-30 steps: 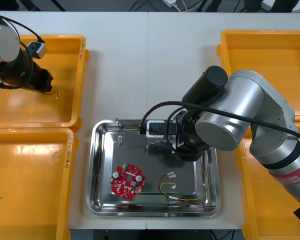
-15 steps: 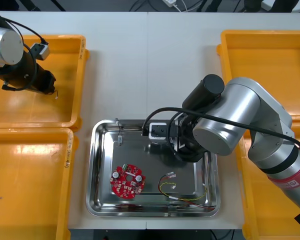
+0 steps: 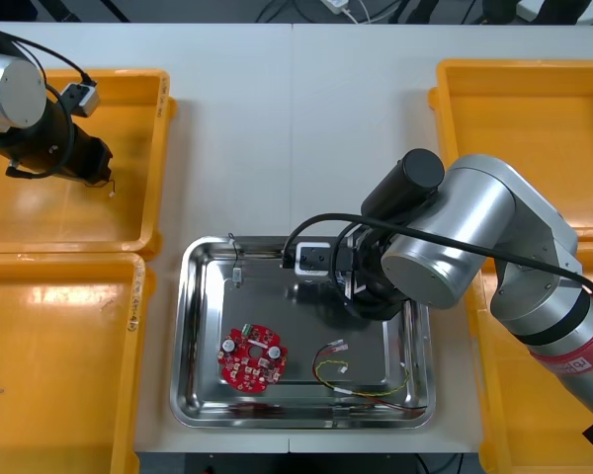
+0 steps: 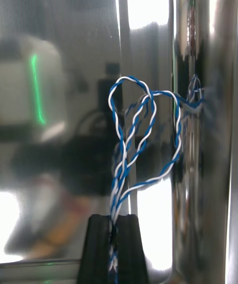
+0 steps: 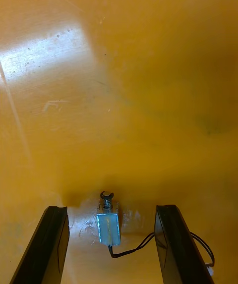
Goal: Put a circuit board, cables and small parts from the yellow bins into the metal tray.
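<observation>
- Light tabletop [image 3: 277, 118] carried yellow bins [image 3: 514, 118] along both side edges and the metal tray [image 3: 190, 326] mid near edge.
- Right gripper [image 4: 115, 220]: jaws pinched almost together on a twisted blue and white cable [image 4: 145, 125], its loops spilling past the fingertips, low by the tray's shiny wall.
- Left gripper [image 5: 111, 208]: jaws spread wide, gripping nothing, a small metal part [image 5: 108, 228] lying between them on the far left bin [image 3: 128, 109].
- Tray also held a round red circuit board [image 3: 251, 357] toward its near left corner, a red and yellow cable [image 3: 366, 380] near right, and a second small metal part [image 3: 237, 273] far left.
</observation>
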